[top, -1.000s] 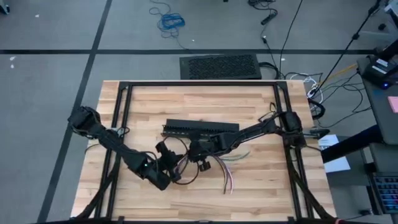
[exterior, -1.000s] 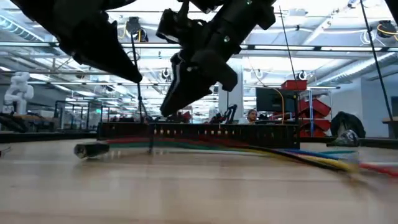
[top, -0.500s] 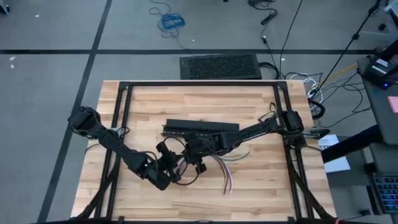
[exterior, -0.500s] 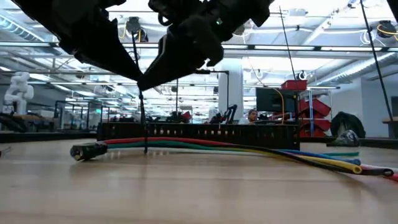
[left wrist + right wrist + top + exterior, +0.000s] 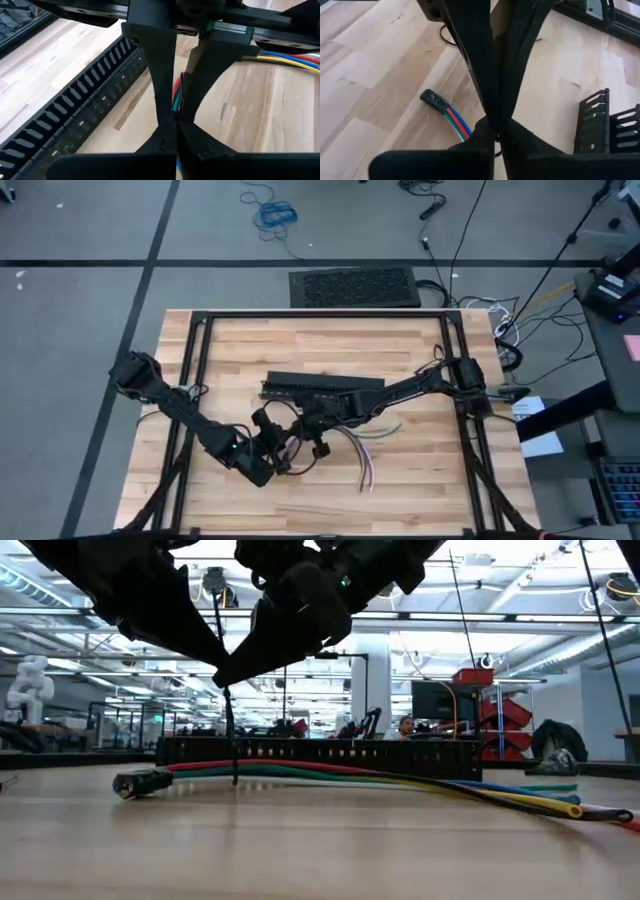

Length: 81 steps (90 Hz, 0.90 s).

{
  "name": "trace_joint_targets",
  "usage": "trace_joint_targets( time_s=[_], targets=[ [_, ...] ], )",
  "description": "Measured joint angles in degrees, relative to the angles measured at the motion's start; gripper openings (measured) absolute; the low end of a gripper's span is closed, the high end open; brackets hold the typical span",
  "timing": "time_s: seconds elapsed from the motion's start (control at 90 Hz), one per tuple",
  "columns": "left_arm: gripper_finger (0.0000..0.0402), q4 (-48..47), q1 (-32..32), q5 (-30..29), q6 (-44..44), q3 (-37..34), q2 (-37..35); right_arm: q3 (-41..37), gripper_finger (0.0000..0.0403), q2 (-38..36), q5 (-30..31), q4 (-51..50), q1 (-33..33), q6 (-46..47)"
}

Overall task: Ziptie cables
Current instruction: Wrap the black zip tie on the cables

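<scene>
The cables [image 5: 400, 778] lie along the table in front of the black slotted bar [image 5: 320, 752], their black plug end [image 5: 140, 782] to the left. In the high view their loose ends fan out [image 5: 362, 452] toward the near edge. A ziptie [image 5: 232, 735], a thin dark strip, hangs straight down to the bundle. My left gripper [image 5: 215, 665] is shut on its top. My right gripper [image 5: 235, 672] is shut, its tips right against the left tips above the bundle. My left gripper pinches the ziptie's upper end [image 5: 229, 692] between its two fingertips, coming slanting down from the table's left. The strip hangs upright below the fingers, and its lower end [image 5: 235, 778] reaches the cables on the table. My right gripper's tips [image 5: 170, 112] meet my left tips from the table's right, slanting down; whether they touch the ziptie I cannot tell.
The black slotted bar [image 5: 322, 387] lies across the table's middle, just beyond both grippers. A black frame [image 5: 320, 314] runs round the tabletop. Bare wood [image 5: 420, 480] lies toward the near right.
My right gripper has moved up and toward the table's left until its tips meet my left gripper's tips. The ziptie has shifted slightly left with them. The cables have settled on the table, the plug end a little farther left.
</scene>
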Motion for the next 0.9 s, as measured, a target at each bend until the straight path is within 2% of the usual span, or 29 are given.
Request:
trace_joint_targets(
  time_s=[0.167, 0.544, 0.756, 0.9],
  targets=[
    [0.0000, -0.4, -1.1, -1.3, 0.0, 0.0, -0.6, -0.3, 0.0002, 0.0, -0.3, 0.6, -0.5, 0.5],
    [0.0000, -1.6, -3.7, 0.2, 3.0, -0.1, -5.8, -0.3, 0.0002, -0.3, -1.1, 1.0, -0.7, 1.3],
    [0.0000, -1.7, -4.0, -0.2, 2.6, -0.5, -6.1, -0.4, 0.0001, -0.2, -0.5, 0.8, -0.7, 1.3],
    [0.0025, 0.1, -4.6, -0.3, 2.4, -0.7, -6.5, -0.8, 0.0001, 0.1, 1.4, -1.8, -0.9, 1.4]
  ],
)
